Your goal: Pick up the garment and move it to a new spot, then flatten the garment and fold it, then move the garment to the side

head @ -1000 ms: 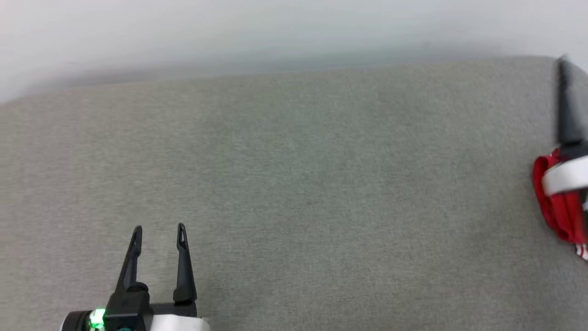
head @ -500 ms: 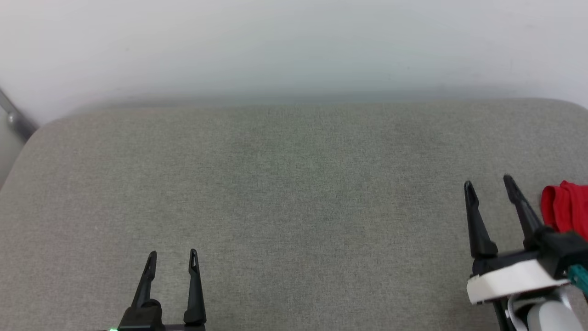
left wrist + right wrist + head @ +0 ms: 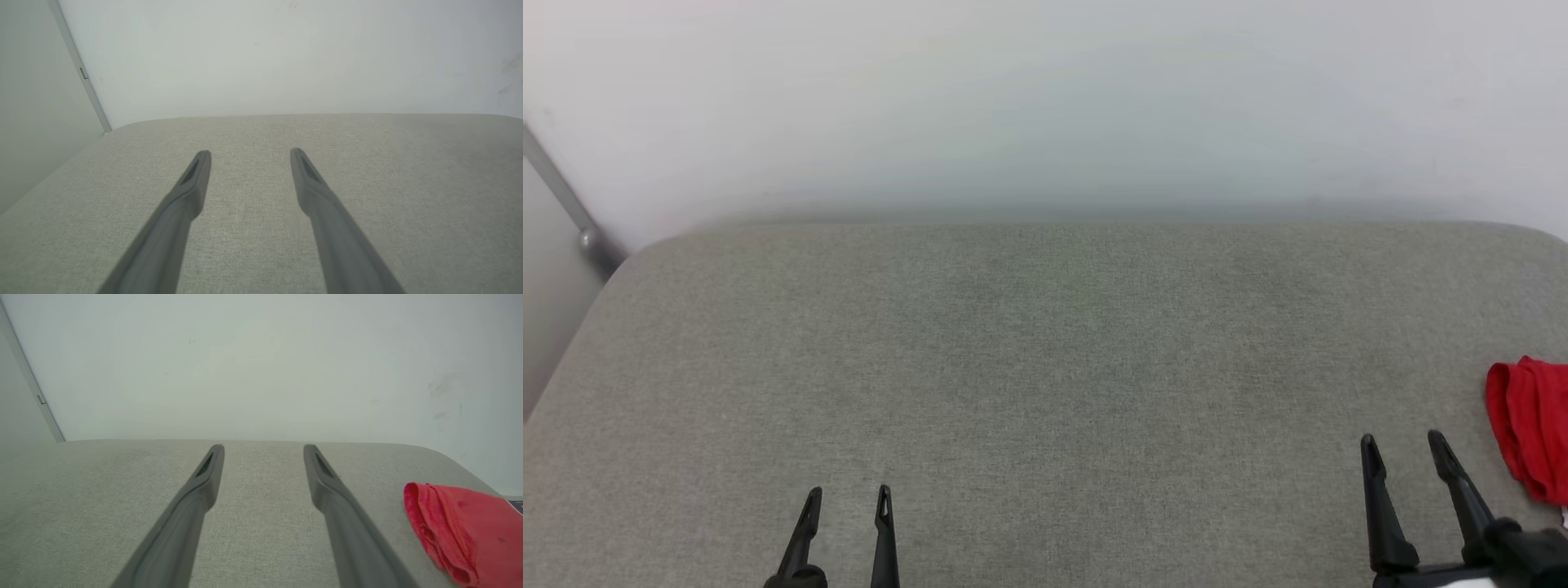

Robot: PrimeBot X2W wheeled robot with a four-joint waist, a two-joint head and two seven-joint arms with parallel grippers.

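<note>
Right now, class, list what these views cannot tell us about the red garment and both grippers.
1. The red garment: the head view's right edge cuts it off, as do the right wrist view's right and bottom edges. Only part of its print shows.
2. The left gripper: base cut off by the head view's bottom edge.
3. The right gripper: base cut off there too.
</note>
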